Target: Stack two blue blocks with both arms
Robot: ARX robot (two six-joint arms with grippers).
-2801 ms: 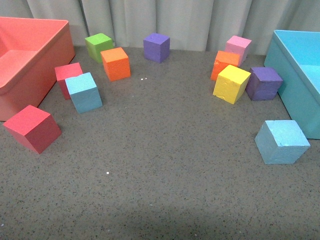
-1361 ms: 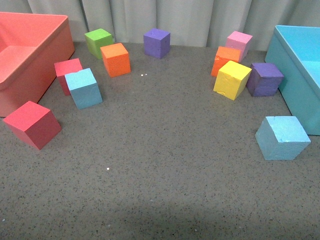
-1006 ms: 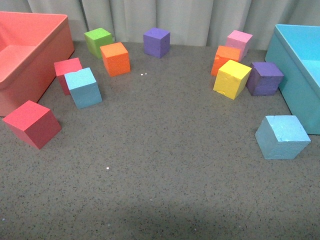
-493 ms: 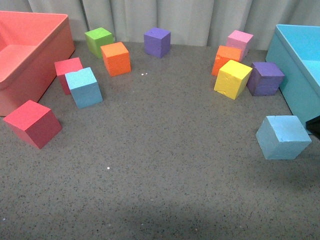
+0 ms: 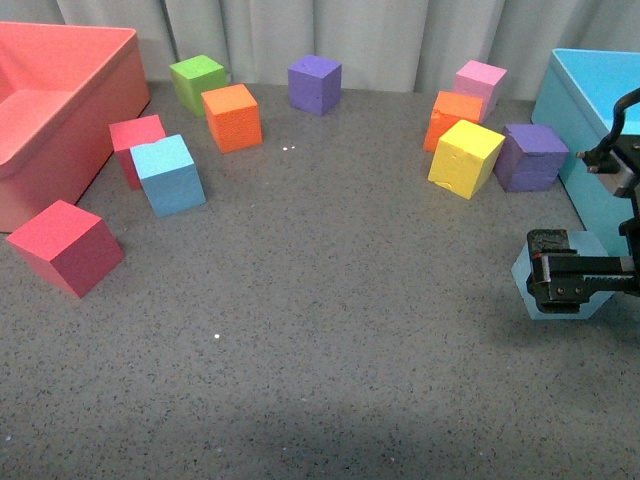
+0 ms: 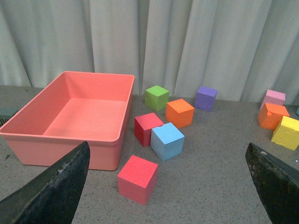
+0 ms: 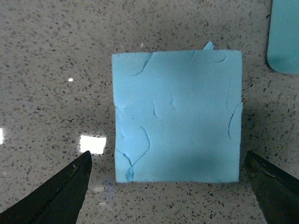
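- The two blue blocks lie well apart. One (image 5: 562, 308) is at the right edge of the front view, just beside the turquoise bin (image 5: 585, 120). The other (image 5: 168, 175) is in the upper left part, touching a red cube (image 5: 136, 146) near the coral bin (image 5: 70, 110).
- The right gripper (image 5: 550, 268) hangs directly over the right block and hides most of it in the front view. In the right wrist view the block fills the middle of the frame, and the two fingers (image 7: 58, 198) show at the lower corners, one on each side of it.
- Its jaws are open, wider than the block. A strip of grey table (image 7: 56, 56) is visible between each finger and the block, so nothing is gripped. I think it is lined up this way so that the fingers can go down along two opposite faces.
- The bin corner (image 7: 285, 37) is close to one corner of this block. I judge there is little room on that side, and a skewed descent could push the cube or strike the bin.
- The left gripper (image 6: 167, 154) is absent from the front view. In the left wrist view its jaws are wide open and empty, high over the table, with the left block near the middle of the frame. It seems to be placed there to have this block in sight.
- The stacking is not yet begun: both blocks rest on the table and neither is lifted.
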